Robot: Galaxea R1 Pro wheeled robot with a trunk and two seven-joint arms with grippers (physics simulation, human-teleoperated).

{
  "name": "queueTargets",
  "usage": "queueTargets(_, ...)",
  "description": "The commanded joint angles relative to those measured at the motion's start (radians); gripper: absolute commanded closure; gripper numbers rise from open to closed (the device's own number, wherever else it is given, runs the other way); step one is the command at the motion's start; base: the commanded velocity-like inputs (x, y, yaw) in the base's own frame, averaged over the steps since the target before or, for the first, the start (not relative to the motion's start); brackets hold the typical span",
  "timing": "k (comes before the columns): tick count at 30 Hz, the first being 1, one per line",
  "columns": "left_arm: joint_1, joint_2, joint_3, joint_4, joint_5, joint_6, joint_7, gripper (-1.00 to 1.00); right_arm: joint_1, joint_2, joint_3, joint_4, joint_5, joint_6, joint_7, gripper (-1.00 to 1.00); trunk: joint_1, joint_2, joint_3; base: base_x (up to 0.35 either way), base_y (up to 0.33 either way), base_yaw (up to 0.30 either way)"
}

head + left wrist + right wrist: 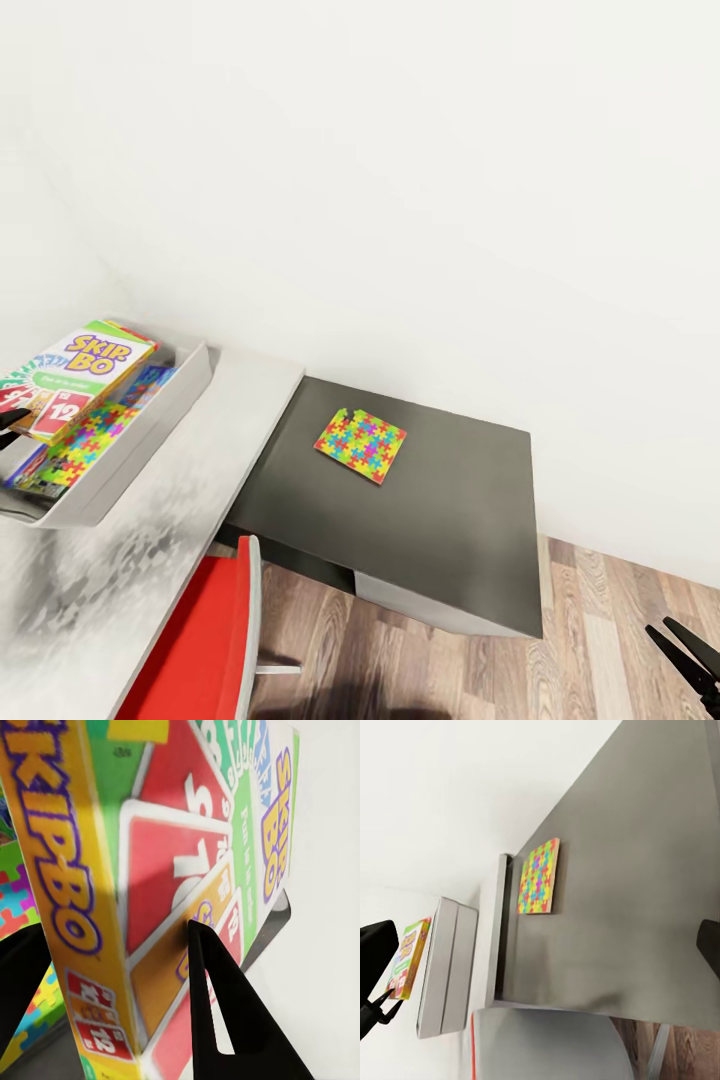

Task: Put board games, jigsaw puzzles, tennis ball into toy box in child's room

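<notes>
The left gripper (pixel 112 1005) was clamped on the Skip-Bo box (pixel 72 377), holding it over the toy box (pixel 150 440), where one puzzle (pixel 85 440) lay beneath. The right gripper (pixel 688 655) hung low with its fingers parted, well away from the second puzzle (pixel 361 445) on the dark desk top (pixel 450 520).

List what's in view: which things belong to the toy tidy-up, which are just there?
Job:
- Skip-Bo box, clamped in the left gripper over the toy box
- puzzle inside the toy box
- second puzzle on the dark desk top
- pale desk top

Just there:
- red chair
- wood floor
- right gripper, empty
</notes>
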Motion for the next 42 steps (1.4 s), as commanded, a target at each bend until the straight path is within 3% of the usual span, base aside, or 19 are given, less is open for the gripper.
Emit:
queueTargets(1, -0.001, 0.000, 0.001, -0.001, 0.010, 0.003, 0.010, 1.00, 0.000, 0.000, 0.001, -0.001, -0.007, 0.008, -0.001, -1.00, 0.001, -0.002, -0.001, 0.000, 0.000, 0.019)
queueTargets(28, -0.001, -0.009, -0.005, -0.007, 0.020, 0.007, 0.010, 1.00, 0.000, 0.002, 0.001, -0.001, -0.005, 0.006, -0.001, -1.00, 0.001, -0.002, -0.001, 0.000, 0.000, 0.001)
queueTargets(36, -0.001, -0.011, -0.056, -0.012, 0.018, 0.002, 0.012, 1.00, 0.000, 0.002, 0.001, -0.001, -0.005, 0.006, -0.001, -1.00, 0.001, -0.002, -0.001, 0.000, 0.000, 0.000)
queueTargets(42, -0.001, -0.010, -0.063, -0.013, 0.015, -0.004, 0.012, 1.00, 0.000, 0.002, 0.001, -0.001, -0.005, 0.006, -0.001, -1.00, 0.001, -0.002, -0.001, 0.000, 0.000, 0.000)
